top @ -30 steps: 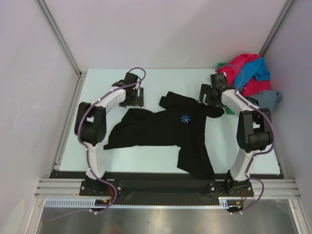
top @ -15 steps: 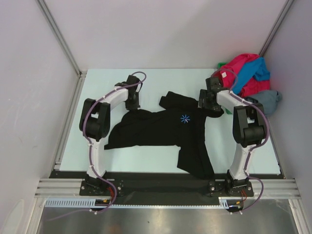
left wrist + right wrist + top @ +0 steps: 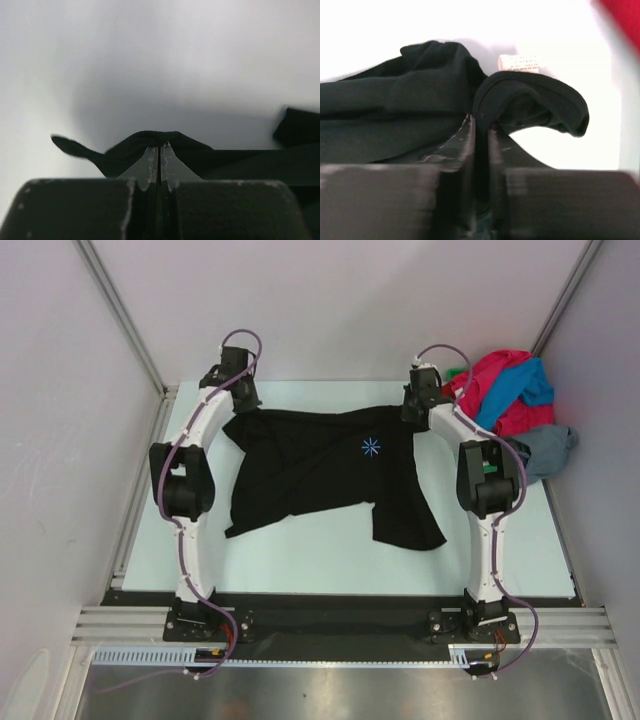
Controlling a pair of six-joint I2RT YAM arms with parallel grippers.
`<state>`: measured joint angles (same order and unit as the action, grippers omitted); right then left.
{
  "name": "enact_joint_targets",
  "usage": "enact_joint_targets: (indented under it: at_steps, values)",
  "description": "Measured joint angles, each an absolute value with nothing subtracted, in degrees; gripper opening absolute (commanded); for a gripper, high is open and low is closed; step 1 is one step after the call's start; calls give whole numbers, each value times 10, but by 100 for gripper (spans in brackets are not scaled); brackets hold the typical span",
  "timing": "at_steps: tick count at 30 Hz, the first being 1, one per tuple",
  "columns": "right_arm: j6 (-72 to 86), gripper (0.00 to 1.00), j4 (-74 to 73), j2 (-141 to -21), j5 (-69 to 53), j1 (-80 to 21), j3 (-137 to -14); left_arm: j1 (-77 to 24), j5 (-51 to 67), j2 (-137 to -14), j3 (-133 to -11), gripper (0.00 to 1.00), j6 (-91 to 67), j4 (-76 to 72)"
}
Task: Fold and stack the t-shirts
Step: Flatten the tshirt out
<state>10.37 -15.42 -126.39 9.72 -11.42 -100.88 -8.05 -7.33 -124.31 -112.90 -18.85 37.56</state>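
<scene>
Both the left pincer [image 3: 159, 146] and right pincer [image 3: 480, 124] pinch the black t-shirt [image 3: 310, 465] tight.

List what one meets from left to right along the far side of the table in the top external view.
left gripper → black t-shirt → right gripper → heap of coloured t-shirts

My left gripper [image 3: 241, 405] upper left of frame, my right gripper [image 3: 412, 414] upper centre-right. Each pinches far edge of black cloth t-shirt [image 3: 310, 465], which lies spread between them on pale flat table [image 3: 300, 565], one flap trailing toward lower centre. Heap in table's upper right corner, just right of my right gripper: red-pink cloth t-shirt [image 3: 497, 370] topmost in frame, bright blue cloth t-shirt [image 3: 522, 390] across it, grey cloth t-shirt [image 3: 548, 445] lowest.
</scene>
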Motion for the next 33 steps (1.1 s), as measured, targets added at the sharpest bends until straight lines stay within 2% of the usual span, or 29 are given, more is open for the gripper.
enact_joint_targets:
  at_steps: [1, 2, 3, 4, 5, 6, 7, 8, 9, 10, 12, 14, 17, 20, 21, 23, 29, 31, 33]
  values:
    - [100, 28, -152, -1285, 93, -112, -1040, -80, -76, -1253, -1153, 0, -188, 374]
    - [96, 38, -153, -1309, 91, -110, -1077, -79, -78, -1267, -1179, 0, -186, 375]
    - [92, 58, -156, -1331, 90, -109, -1111, -78, -82, -1282, -1205, 1, -183, 378]
    - [90, 66, -163, -1351, 91, -107, -1143, -76, -88, -1297, -1227, 22, -181, 378]
    - [86, 72, -179, -1367, 96, -105, -1171, -72, -93, -1308, -1242, 30, -174, 380]
    - [82, 84, -191, -1377, 101, -105, -1189, -69, -102, -1315, -1252, 36, -172, 386]
    - [81, 86, -209, -1383, 108, -103, -1205, -65, -113, -1319, -1256, 54, -168, 392]
    - [79, 88, -228, -1385, 119, -103, -1212, -61, -125, -1320, -1257, 64, -164, 400]
    - [78, 91, -246, -1383, 131, -103, -1214, -58, -135, -1319, -1257, 77, -161, 407]
    - [81, 93, -262, -1378, 142, -103, -1214, -54, -147, -1314, -1255, 79, -159, 412]
    - [91, 96, -290, -1353, 166, -103, -1192, -49, -165, -1291, -1225, 80, -166, 415]
    - [101, 96, -307, -1300, 178, -104, -1124, -45, -174, -1247, -1168, 75, -174, 416]
    - [121, 94, -332, -1191, 189, -116, -1001, -43, -159, -1132, -1023, 73, -195, 416]
    - [143, 86, -345, -1097, 182, -137, -904, -46, -125, -1009, -869, 71, -218, 402]
    - [152, 78, -353, -1069, 175, -143, -876, -49, -117, -971, -818, 71, -226, 392]
    - [172, 77, -349, -1023, 156, -155, -819, -58, -106, -918, -737, 70, -241, 388]
    - [215, 88, -360, -909, 113, -153, -625, -83, -77, -892, -599, 66, -270, 380]
    - [222, 97, -362, -866, 106, -150, -582, -83, -71, -892, -576, 59, -274, 378]
    - [223, 99, -364, -819, 96, -146, -556, -82, -71, -892, -566, 53, -276, 378]
